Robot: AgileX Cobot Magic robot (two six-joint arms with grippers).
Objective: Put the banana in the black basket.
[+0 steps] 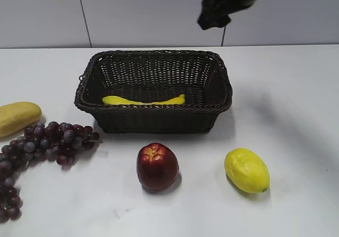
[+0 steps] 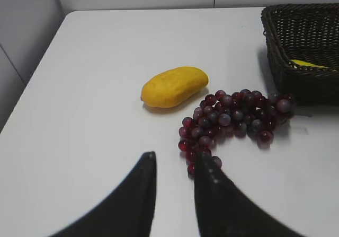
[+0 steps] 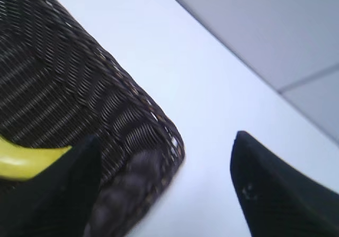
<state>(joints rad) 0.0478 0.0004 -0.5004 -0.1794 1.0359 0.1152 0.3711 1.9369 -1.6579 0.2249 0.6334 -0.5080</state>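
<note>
I see the banana (image 1: 143, 100) lying in the basket (image 1: 153, 121). Left of the basket sit the grapes (image 1: 47, 141) and mango (image 1: 18, 116); before it, the apple (image 1: 157, 166), with the lemon (image 1: 246, 170) to its right.

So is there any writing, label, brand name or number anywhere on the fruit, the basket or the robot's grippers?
None: no view shows any readable text.
The banana, black basket, lemon, apple, grapes and pale yellow fruit carry no stickers or labels.
The left gripper and right gripper are plain black, unmarked.
</note>
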